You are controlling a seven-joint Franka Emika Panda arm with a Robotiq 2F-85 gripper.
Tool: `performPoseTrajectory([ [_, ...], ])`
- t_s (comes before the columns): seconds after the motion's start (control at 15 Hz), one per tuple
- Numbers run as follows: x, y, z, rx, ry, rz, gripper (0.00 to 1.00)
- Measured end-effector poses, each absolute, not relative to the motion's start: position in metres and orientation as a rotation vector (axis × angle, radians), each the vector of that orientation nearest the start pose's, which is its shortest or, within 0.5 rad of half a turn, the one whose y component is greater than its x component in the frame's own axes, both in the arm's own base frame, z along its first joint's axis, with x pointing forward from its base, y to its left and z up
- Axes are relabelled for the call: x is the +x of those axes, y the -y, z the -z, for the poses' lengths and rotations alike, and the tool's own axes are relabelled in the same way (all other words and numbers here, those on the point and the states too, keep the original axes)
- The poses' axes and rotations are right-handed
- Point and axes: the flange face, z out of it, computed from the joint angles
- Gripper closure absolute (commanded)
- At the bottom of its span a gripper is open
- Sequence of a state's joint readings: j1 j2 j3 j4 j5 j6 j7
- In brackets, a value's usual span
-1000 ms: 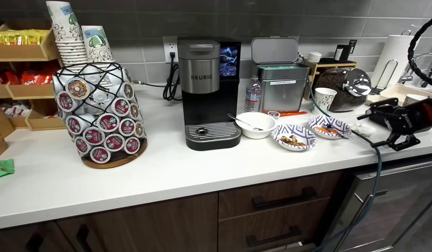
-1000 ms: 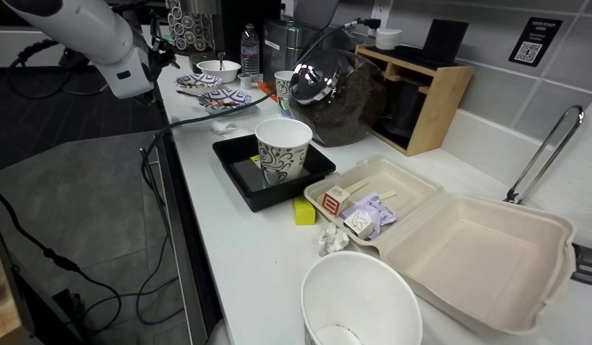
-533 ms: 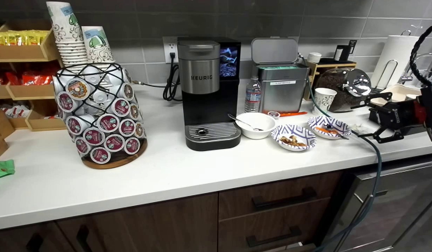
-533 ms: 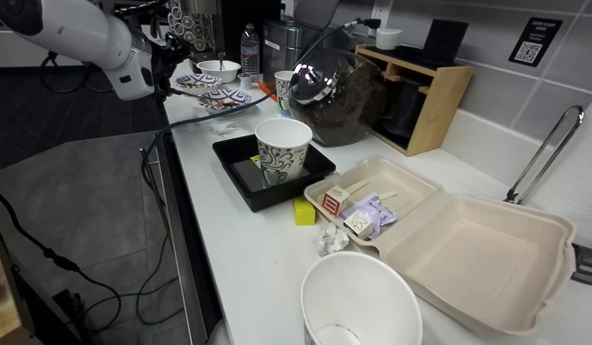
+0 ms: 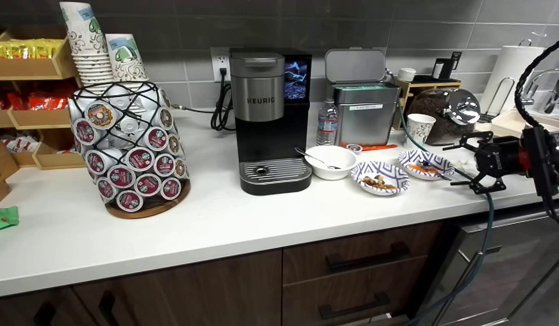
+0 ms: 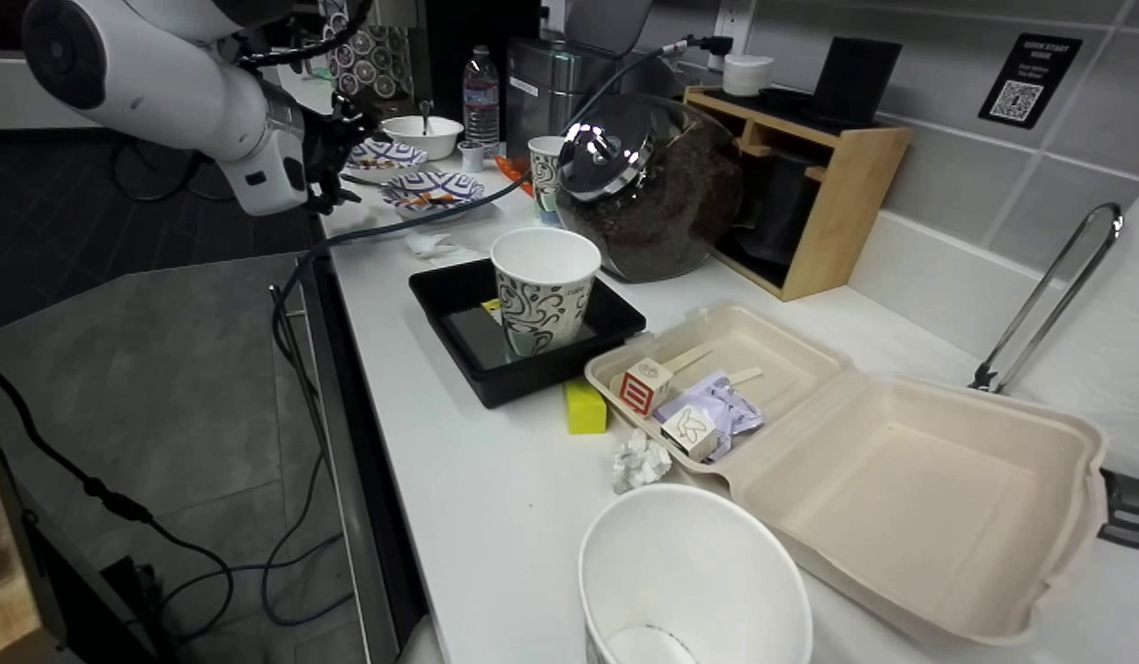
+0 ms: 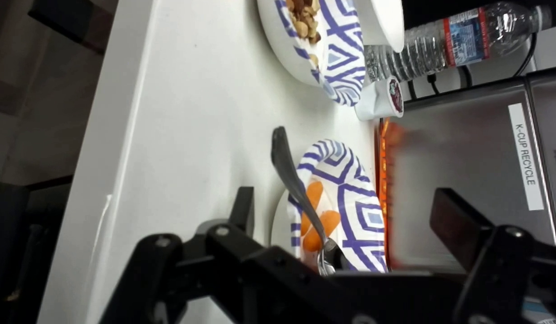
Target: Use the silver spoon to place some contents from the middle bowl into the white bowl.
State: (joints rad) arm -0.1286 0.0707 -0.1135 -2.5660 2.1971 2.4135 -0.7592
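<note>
My gripper [image 5: 448, 165] gapes wide near the carrot bowl [image 7: 367, 218]
Silver spoon [image 7: 299, 193] in it, nut bowl [image 7: 343, 56] beside, white bowl [image 5: 341, 155] farther off

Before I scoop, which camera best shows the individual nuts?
Wrist view: the nuts appear largest there, pieces distinct, though the top edge crops them. Both exterior views show them much smaller; in an exterior view they lie uncropped in their patterned bowl.
</note>
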Motion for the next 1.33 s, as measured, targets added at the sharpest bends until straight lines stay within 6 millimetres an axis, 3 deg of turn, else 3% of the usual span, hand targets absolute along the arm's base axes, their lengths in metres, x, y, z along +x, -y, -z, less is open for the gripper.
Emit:
performPoseTrajectory([
  [0.13, 0.423, 0.096, -0.222, -1.539, -1.433, 0.493, 0.04],
  [0.27, 0.426, 0.092, -0.218, -1.547, -1.43, 0.484, 0.14],
  [0.4, 0.428, 0.087, -0.216, -1.552, -1.427, 0.475, 0.34],
  [0.67, 0.432, 0.082, -0.213, -1.556, -1.422, 0.469, 0.64],
  [0.87, 0.434, 0.081, -0.213, -1.553, -1.422, 0.47, 0.77],
  [0.93, 0.434, 0.081, -0.212, -1.552, -1.423, 0.47, 0.93],
  [1.0, 0.435, 0.081, -0.212, -1.55, -1.425, 0.471, 0.99],
  [1.33, 0.442, 0.078, -0.216, -1.542, -1.406, 0.496, 0.99],
])
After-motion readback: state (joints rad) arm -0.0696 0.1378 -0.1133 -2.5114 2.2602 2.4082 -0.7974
